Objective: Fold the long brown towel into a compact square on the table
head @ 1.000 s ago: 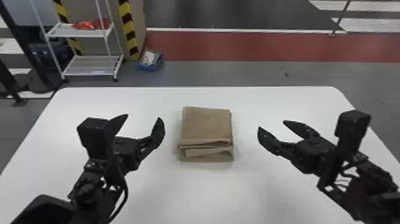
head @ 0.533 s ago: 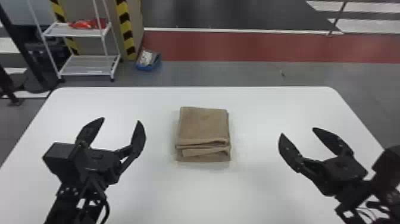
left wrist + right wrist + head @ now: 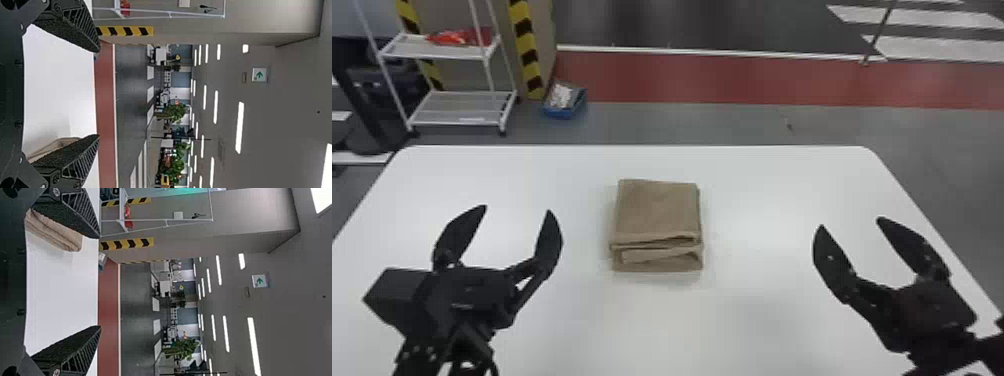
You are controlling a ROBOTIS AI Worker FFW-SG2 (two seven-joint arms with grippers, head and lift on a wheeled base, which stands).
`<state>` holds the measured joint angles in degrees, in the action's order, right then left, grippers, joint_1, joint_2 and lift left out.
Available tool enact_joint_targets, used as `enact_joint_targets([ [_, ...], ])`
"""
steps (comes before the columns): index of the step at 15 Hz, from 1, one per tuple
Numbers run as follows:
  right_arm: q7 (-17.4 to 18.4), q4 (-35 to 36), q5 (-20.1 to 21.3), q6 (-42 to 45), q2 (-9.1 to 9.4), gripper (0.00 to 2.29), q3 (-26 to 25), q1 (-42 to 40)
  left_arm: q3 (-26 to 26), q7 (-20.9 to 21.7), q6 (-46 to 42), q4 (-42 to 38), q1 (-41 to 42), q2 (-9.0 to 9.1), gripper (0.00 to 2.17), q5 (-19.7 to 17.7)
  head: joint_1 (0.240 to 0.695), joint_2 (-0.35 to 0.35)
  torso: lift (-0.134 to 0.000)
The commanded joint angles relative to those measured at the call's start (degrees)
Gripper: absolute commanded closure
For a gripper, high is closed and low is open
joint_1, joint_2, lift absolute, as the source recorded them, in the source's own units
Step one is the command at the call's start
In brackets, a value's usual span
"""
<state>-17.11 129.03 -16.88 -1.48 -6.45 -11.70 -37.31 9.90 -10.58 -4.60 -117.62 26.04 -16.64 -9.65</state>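
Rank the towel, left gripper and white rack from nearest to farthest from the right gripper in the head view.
From the right gripper:
1. Towel, on the table, to its left.
2. Left gripper, past the towel, at the table's left side.
3. White rack, beyond the table's far left corner.
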Motion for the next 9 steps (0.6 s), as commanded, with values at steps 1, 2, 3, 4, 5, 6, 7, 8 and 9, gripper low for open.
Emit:
enact_joint_targets([
  [1,1.29,0.35,0.01,0.28,0.04,0.06,0.89,-0.57,-0.23,-0.31,-0.01,-0.86,0.77,-0.33,0.13,0.15,0.695,-0.085,-0.128],
  [2,1.38,0.35,0.01,0.28,0.13,0.07,0.89,-0.57,-0.49,-0.31,-0.01,-1.30,1.12,-0.33,0.13,0.15,0.695,-0.084,-0.128],
  [3,1.38,0.35,0.01,0.28,0.04,0.07,0.89,-0.57,-0.76,-0.31,-0.01,-1.74,1.47,-0.50,0.13,0.15,0.695,-0.081,-0.128],
  [4,1.38,0.35,-0.08,0.28,0.13,0.07,0.89,-0.57,-1.02,-0.40,0.17,-1.92,1.73,-0.50,0.13,0.15,0.695,-0.079,-0.128],
  [5,1.38,0.35,-0.08,0.28,0.13,0.07,0.89,-0.66,-1.02,-0.49,0.17,-2.00,1.73,-0.59,0.13,0.15,0.695,-0.077,-0.128],
  [6,1.38,0.35,-0.08,0.28,0.13,0.07,0.81,-0.75,-1.02,-0.75,0.17,-2.00,1.82,-0.59,0.13,0.15,0.695,-0.074,-0.128],
  [7,1.38,0.35,-0.08,0.46,0.21,0.07,0.63,-0.92,-0.93,-0.75,0.17,-2.00,1.82,-0.59,0.13,0.15,0.695,-0.071,-0.128],
  [8,1.38,0.43,-0.08,0.46,0.21,0.07,0.63,-1.10,-0.84,-0.75,0.17,-2.00,1.82,-0.68,0.13,0.15,0.695,-0.071,-0.128],
  [9,1.38,0.43,-0.08,0.46,0.13,0.07,0.63,-1.10,-0.84,-0.75,0.17,-1.92,1.82,-0.68,0.13,0.15,0.695,-0.072,-0.128],
])
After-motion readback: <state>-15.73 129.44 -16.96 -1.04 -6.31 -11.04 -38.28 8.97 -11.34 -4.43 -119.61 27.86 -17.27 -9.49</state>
